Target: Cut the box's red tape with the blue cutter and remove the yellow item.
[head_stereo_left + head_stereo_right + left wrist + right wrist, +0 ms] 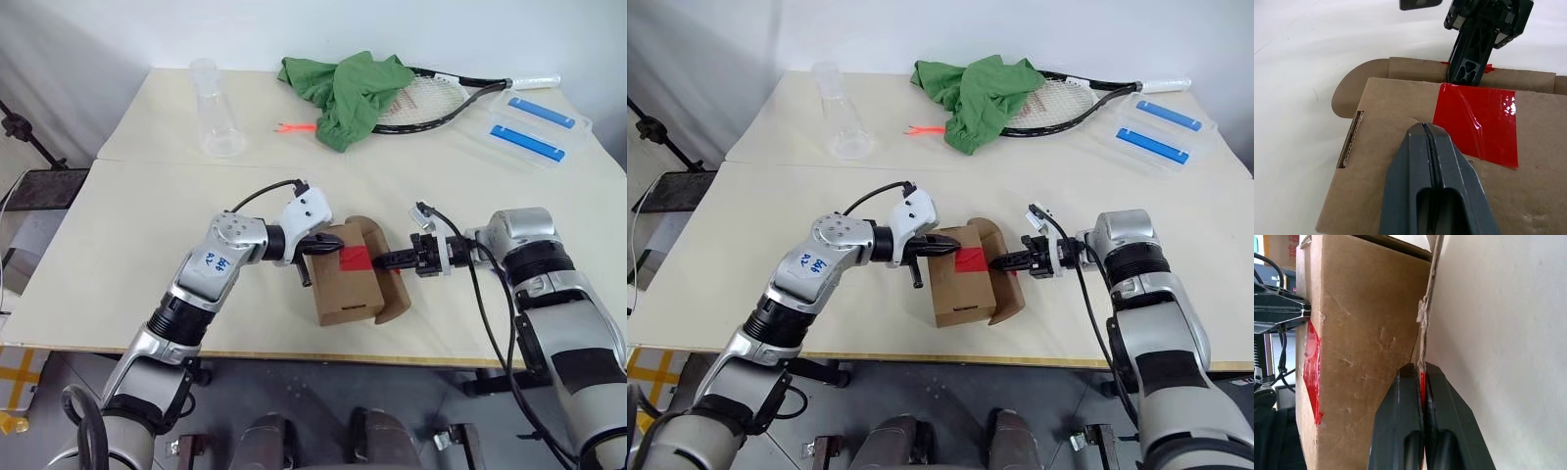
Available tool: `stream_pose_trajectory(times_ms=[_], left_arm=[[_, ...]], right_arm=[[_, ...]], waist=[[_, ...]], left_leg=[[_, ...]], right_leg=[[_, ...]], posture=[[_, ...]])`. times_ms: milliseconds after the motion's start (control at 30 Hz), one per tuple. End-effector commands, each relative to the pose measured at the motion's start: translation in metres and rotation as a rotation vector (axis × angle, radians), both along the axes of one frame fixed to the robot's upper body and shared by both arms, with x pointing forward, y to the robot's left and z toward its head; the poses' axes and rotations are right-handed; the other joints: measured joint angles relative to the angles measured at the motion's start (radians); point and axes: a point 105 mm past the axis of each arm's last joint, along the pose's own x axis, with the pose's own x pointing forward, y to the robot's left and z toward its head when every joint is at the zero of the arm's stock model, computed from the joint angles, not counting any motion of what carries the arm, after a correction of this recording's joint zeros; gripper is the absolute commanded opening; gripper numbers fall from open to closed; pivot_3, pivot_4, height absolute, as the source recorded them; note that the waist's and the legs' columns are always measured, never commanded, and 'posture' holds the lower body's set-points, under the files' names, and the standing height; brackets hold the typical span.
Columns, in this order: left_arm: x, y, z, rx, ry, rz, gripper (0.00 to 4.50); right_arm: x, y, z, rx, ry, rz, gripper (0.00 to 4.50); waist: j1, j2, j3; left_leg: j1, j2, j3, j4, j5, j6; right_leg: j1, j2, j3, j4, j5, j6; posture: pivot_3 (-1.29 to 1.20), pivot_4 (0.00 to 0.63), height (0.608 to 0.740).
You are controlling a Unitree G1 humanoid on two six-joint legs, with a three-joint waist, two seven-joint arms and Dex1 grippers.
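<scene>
Left jaws [1431,142] closed atop the box [345,279]; right jaws [1421,377] pinching its flap [1426,308]; box lengthwise toward the robot

Item count, table surface:

- Box [348,284]: one, with one red tape [355,258] patch.
- Grippers: two, left [323,245] and right [392,260].
- Flask [217,110]: one (clear), at 11 o'clock.
- Green cloth [348,93]: one, at 12 o'clock.
- Racket [441,98]: one.
- Blue bars [537,127]: two (in clear casing), at 2 o'clock.
- Orange forked object [297,127]: one.
</scene>
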Motion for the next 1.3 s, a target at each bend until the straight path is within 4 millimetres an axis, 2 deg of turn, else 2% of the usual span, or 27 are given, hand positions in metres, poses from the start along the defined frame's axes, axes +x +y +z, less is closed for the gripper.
stream_pose_trajectory(times_ms=[33, 133, 267, 467, 567, 933, 1167, 1300], left_arm=[[-0.004, 0.001, -0.011, 0.025, 0.023, 0.003, 0.0], [-0.005, 0.001, -0.011, 0.022, 0.02, 0.004, 0.0], [-0.002, 0.001, -0.007, -0.001, -0.006, 0.013, 0.0], [0.002, -0.001, 0.002, -0.049, -0.049, 0.022, 0.0], [0.002, -0.002, 0.009, -0.074, -0.069, 0.014, 0.0], [-0.001, 0.0, 0.008, -0.044, -0.076, -0.002, 0.0], [-0.003, -0.002, 0.003, -0.032, -0.074, -0.005, 0.0], [0.0, -0.001, 0.005, -0.039, -0.084, 0.015, 0.0]], right_arm=[[0.0, 0.006, 0.02, 0.039, -0.035, 0.009, 0.06], [0.0, 0.009, 0.038, 0.021, -0.077, -0.011, 0.06], [-0.007, 0.011, 0.045, -0.056, -0.084, -0.041, 0.06], [-0.016, 0.017, 0.063, -0.064, -0.184, -0.027, 0.06], [-0.021, 0.02, 0.078, -0.068, -0.258, -0.019, 0.06], [-0.031, 0.007, 0.12, -0.163, -0.395, -0.101, 0.06], [-0.044, 0.011, 0.147, -0.177, -0.476, -0.103, 0.06], [-0.049, 0.013, 0.153, -0.235, -0.504, -0.137, 0.06]], waist=[[0.0, 0.0, 0.0], [0.0, 0.002, 0.001], [0.002, 0.002, 0.001], [0.002, 0.002, 0.002], [0.001, 0.003, 0.003], [0.006, 0.003, 0.003], [0.01, 0.003, 0.003], [0.023, 0.0, 0.006]], left_leg=[[0.0, 0.0, 0.0, 0.0, 0.0, 0.0], [-0.001, 0.0, 0.0, 0.0, 0.0, 0.0], [-0.002, 0.0, 0.0, 0.0, 0.0, 0.0], [-0.002, -0.001, 0.0, 0.0, 0.0, 0.0], [-0.003, -0.001, 0.0, 0.0, 0.0, 0.0], [-0.003, -0.001, 0.001, -0.001, 0.0, 0.0], [-0.003, -0.001, 0.001, -0.001, 0.0, 0.0], [-0.004, 0.0, 0.001, -0.002, 0.0, 0.0]], right_leg=[[0.0, 0.0, 0.0, 0.0, 0.0, 0.0], [-0.001, 0.0, 0.0, 0.0, 0.0, 0.0], [-0.002, 0.0, 0.0, 0.0, 0.0, 0.0], [-0.002, 0.0, 0.0, 0.0, 0.0, 0.0], [-0.003, 0.0, 0.0, 0.0, 0.0, 0.0], [-0.003, -0.001, 0.0, -0.001, 0.0, 0.0], [-0.003, -0.001, 0.0, -0.002, 0.0, 0.0], [-0.003, 0.0, -0.001, -0.003, 0.0, 0.0]], posture=[[0.0, 0.15, 0.74], [0.0, 0.15, 0.74], [0.0, 0.15, 0.74], [0.0, 0.15, 0.74], [0.0, 0.15, 0.74], [0.0, 0.15, 0.74], [0.0, 0.15, 0.74], [0.0, 0.15, 0.74]])
